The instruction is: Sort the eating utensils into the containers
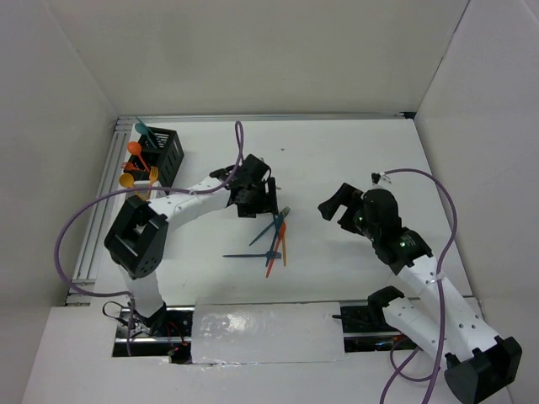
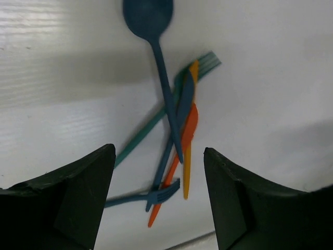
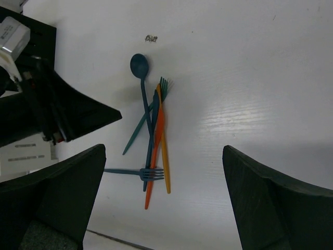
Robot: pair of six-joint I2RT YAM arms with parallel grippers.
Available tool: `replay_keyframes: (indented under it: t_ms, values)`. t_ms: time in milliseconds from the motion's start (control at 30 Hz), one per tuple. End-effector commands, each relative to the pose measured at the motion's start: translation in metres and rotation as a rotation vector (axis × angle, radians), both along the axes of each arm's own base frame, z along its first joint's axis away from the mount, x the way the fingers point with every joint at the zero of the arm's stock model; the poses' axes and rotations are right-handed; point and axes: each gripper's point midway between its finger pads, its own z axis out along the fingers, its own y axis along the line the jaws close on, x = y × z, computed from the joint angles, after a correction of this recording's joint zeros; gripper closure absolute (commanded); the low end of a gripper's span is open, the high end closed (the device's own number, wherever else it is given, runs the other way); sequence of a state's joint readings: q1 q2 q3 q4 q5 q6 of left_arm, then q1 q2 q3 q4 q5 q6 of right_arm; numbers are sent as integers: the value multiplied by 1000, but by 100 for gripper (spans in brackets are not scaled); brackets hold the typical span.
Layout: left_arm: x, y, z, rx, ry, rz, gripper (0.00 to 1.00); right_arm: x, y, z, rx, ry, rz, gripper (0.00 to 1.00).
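A pile of eating utensils (image 1: 274,240) lies mid-table: a dark blue spoon (image 2: 162,78), a teal fork (image 2: 151,130), an orange piece (image 2: 188,127), a yellow piece (image 2: 187,172) and a dark blue fork (image 2: 156,196). The pile also shows in the right wrist view (image 3: 153,135). The black caddy (image 1: 167,156) stands at the far left and holds teal, orange and yellow utensils (image 1: 137,156). The white caddy is partly in view at the right wrist view's left edge. My left gripper (image 1: 268,202) (image 2: 159,156) is open and empty, just behind the pile. My right gripper (image 1: 330,209) (image 3: 164,156) is open and empty, to the pile's right.
White walls enclose the table on the far, left and right sides. A metal rail (image 1: 101,210) runs along the left edge beside the black caddy. A purple cable (image 1: 84,219) loops off the left arm. The left gripper (image 3: 62,114) shows at the right wrist view's left.
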State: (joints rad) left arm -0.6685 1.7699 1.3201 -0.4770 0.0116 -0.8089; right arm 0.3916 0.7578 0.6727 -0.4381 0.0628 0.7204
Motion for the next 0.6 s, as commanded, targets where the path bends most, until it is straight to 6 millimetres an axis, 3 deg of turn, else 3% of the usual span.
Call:
replay_keyframes:
  t_ms: [0, 200, 233, 400, 433, 567]
  values:
    - [25, 15, -5, 61, 5, 192, 20, -2, -9, 3, -2, -5, -53, 1]
    - [45, 10, -26, 127, 9, 216, 26, -3, -13, 6, -8, -8, -69, 1]
    - [51, 6, -20, 117, -10, 210, 26, -3, -13, 5, -10, -7, -71, 1]
    - [57, -6, -32, 120, -8, 185, 32, -1, -15, 2, -20, 2, -81, 1]
    - [61, -9, -25, 108, -25, 182, 33, -1, -14, 2, -20, 4, -78, 1]
    - [60, -2, -51, 212, 16, 211, 36, -1, -16, 3, -23, -1, -88, 1]
